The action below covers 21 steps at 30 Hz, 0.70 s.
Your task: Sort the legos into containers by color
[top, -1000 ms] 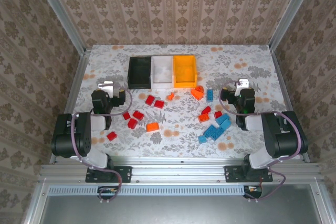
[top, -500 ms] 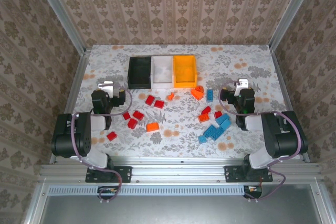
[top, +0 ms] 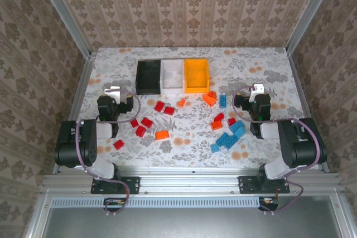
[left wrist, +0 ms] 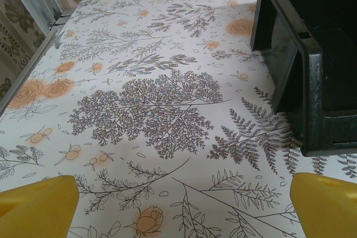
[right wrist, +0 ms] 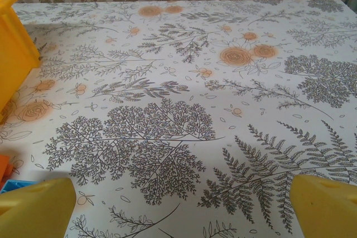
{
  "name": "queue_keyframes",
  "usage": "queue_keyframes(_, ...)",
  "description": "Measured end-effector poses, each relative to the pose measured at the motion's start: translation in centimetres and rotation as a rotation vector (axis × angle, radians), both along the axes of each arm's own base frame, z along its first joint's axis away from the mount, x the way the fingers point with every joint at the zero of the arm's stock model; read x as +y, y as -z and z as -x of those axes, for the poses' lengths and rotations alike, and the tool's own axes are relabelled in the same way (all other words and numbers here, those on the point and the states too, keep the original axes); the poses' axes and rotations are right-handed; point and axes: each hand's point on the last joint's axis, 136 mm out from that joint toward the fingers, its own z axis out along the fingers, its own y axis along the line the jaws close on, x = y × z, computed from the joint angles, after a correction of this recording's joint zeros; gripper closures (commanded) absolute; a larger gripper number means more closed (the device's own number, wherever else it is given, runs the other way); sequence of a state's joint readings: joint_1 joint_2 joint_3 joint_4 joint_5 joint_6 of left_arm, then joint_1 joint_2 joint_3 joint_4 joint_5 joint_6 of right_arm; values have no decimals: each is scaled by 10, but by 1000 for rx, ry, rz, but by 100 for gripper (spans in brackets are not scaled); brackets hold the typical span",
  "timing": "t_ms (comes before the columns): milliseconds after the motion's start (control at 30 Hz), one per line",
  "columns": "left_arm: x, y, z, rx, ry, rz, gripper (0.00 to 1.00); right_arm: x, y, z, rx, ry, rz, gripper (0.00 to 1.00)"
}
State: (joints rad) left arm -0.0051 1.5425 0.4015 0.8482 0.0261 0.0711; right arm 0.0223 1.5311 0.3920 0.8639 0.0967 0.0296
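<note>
showing black bin (left wrist: pixel 305 101) cut off

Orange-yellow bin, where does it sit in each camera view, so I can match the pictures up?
Top external: orange-yellow bin is the right end of the three-bin row, far middle of the table.
Right wrist: its corner pokes in at the left edge, upper half.
Left wrist: the black bin, the row's other end, sits at the right edge.
Shared landmark: the fern-and-flower table cover.
</note>
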Motion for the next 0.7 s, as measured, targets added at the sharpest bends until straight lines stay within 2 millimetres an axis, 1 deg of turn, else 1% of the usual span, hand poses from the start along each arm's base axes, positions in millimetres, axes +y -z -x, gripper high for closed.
queue_keyframes(567,0,0,0,0,0,0,0,3,0,0,1,-18,-8,0)
queue_keyframes(700,2,1,2,23,-13,1,0,4,2,-1,45,-9,3,0)
